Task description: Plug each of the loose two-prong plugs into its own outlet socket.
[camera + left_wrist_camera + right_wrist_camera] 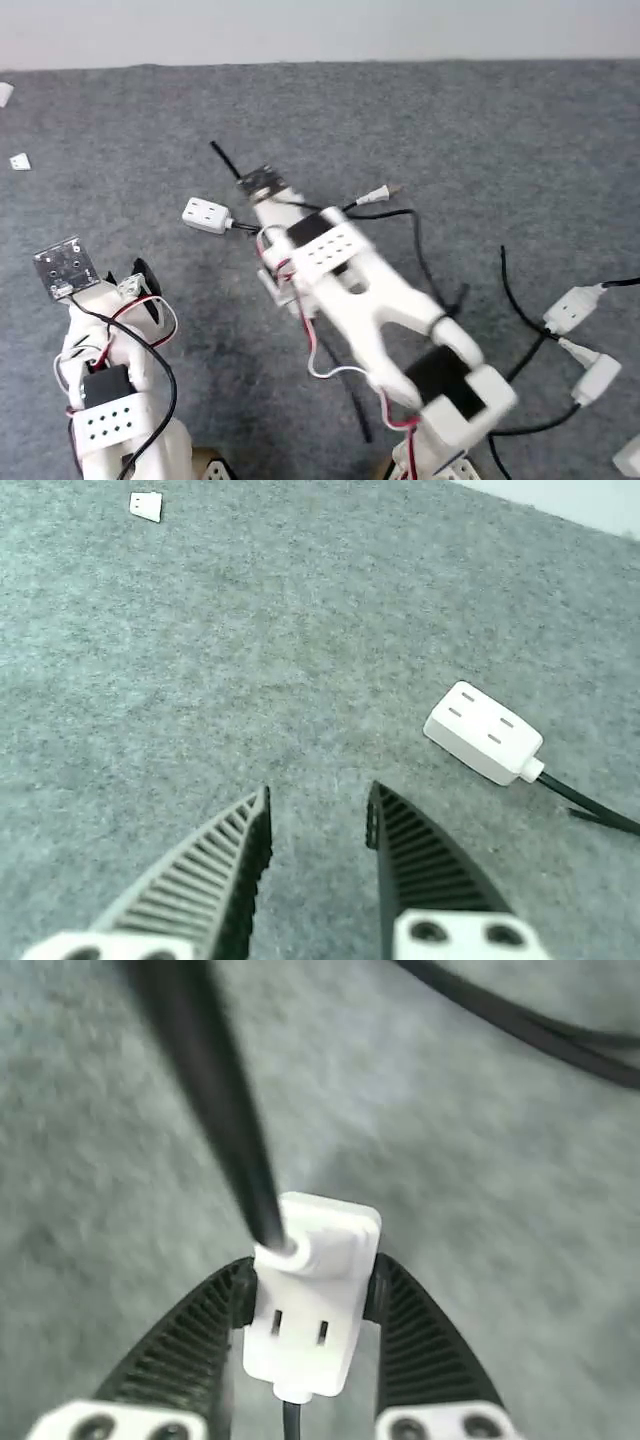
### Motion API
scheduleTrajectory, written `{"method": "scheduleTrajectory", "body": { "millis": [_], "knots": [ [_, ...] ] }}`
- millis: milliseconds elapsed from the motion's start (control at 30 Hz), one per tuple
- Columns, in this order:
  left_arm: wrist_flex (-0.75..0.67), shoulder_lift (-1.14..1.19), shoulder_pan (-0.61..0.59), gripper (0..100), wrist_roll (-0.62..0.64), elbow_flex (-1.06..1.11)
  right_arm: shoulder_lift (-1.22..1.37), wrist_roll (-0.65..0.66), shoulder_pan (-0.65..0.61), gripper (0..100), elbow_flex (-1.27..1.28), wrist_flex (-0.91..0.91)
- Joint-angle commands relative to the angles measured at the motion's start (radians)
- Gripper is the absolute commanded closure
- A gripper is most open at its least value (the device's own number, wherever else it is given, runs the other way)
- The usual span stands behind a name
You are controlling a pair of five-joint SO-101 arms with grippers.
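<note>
Right gripper is clamped on a white socket block, two slots facing the wrist camera, its long axis in line with the fingers, and a black cord coming off its far end. Left gripper is spread apart with nothing in it, hovering over bare grey carpet, with another outlet socket lying flat nearby, slots up. From above, a loose plug lies just beside the outstretched right arm, prongs pointing to the right side, open carpet beyond
</note>
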Motion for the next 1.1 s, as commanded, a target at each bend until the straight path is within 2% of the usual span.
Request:
{"method": "scheduleTrajectory", "body": {
  "millis": [0, 233, 400, 567, 667, 767, 867, 1067],
  "knots": [
    [-0.021, -0.008, 0.002, 86, 0.006, -0.036, -0.174, 0.034, 0.105, 99.0, -0.018, 0.11],
    [-0.018, -0.006, 0.017, 86, 0.005, -0.033, -0.438, 0.06, 0.435, 99.0, 0.226, 0.03],
    [0.026, -0.005, 0.063, 85, -0.038, -0.033, -0.555, 0.055, 0.723, 99.0, 0.422, -0.16],
    [0.068, -0.005, 0.112, 85, -0.054, -0.031, -0.562, 0.055, 0.898, 98.9, 0.605, -0.341],
    [0.068, -0.005, 0.114, 85, -0.052, -0.031, -0.562, 0.055, 0.957, 96.9, 0.637, -0.36],
    [0.107, 0.028, 0.115, 85, -0.031, -0.061, -0.562, 0.055, 0.969, 85.4, 0.649, -0.338],
    [0.144, 0.169, 0.114, 85, 0.021, -0.148, -0.562, 0.055, 0.961, 75.8, 0.651, -0.332],
    [0.144, 0.554, 0.112, 85, 0.044, -0.375, -0.564, 0.009, 0.961, 75.4, 0.651, -0.332]
  ]
}}
